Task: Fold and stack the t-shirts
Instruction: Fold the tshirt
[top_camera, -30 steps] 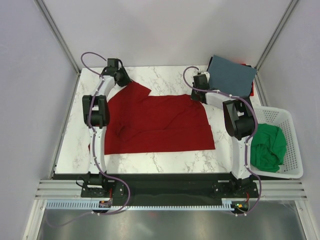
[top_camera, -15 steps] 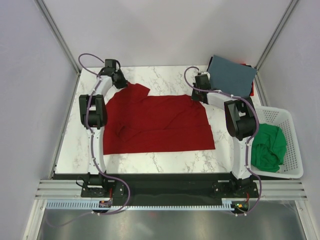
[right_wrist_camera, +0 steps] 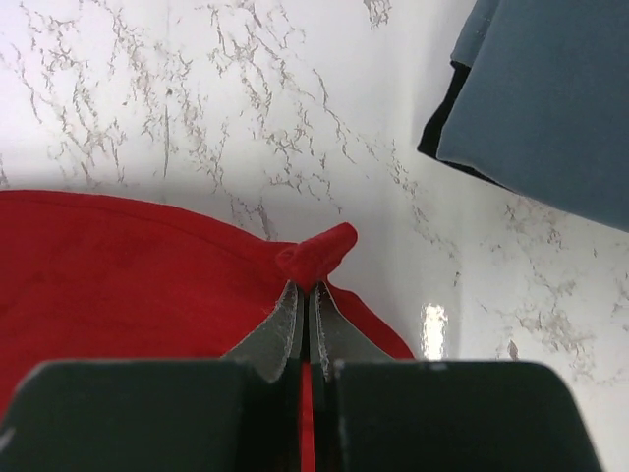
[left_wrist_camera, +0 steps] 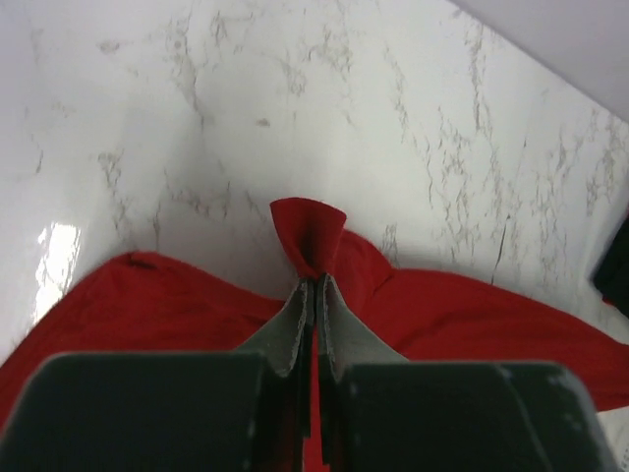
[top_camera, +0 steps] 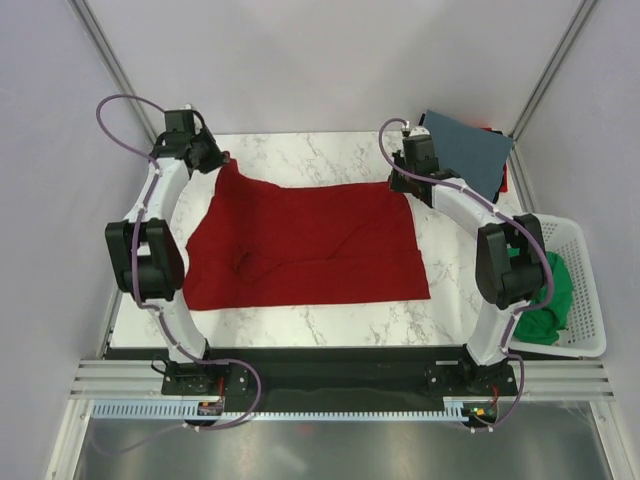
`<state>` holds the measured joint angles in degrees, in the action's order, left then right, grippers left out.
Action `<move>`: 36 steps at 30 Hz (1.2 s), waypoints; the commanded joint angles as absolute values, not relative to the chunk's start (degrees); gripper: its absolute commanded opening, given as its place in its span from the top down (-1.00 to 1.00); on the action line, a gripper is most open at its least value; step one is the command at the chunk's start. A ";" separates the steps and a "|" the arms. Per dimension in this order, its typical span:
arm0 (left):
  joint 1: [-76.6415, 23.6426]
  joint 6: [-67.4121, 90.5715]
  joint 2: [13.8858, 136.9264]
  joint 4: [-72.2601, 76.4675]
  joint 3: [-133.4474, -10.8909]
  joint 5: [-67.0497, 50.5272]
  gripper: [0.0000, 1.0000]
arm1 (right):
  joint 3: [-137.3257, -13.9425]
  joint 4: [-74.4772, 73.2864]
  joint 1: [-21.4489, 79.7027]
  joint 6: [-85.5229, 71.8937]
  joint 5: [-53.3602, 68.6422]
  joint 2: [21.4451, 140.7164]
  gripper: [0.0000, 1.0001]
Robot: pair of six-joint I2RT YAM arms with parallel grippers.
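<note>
A bright red t-shirt (top_camera: 310,245) lies spread across the marble table. My left gripper (top_camera: 218,160) is shut on its far left corner (left_wrist_camera: 310,231), pinched between the fingertips. My right gripper (top_camera: 400,185) is shut on its far right corner (right_wrist_camera: 316,254). Both corners are held well above the table. A folded slate-blue t-shirt (top_camera: 465,150) lies at the far right on darker cloth, and also shows in the right wrist view (right_wrist_camera: 550,98). A green t-shirt (top_camera: 545,290) lies bunched in the white basket (top_camera: 585,290).
The marble table (top_camera: 300,155) has bare strips along the far edge and the near edge. The basket stands at the right edge of the table beside the right arm. Grey walls close in the left, back and right.
Both grippers have risen with the red shirt's far corners. The left arm swung far to the left.
</note>
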<state>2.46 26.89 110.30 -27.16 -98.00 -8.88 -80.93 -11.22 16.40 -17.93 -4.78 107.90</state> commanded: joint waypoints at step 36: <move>3.69 34.01 47.82 -28.82 -38.94 7.55 0.96 | -48.35 -13.97 17.23 -22.59 -8.70 80.07 0.86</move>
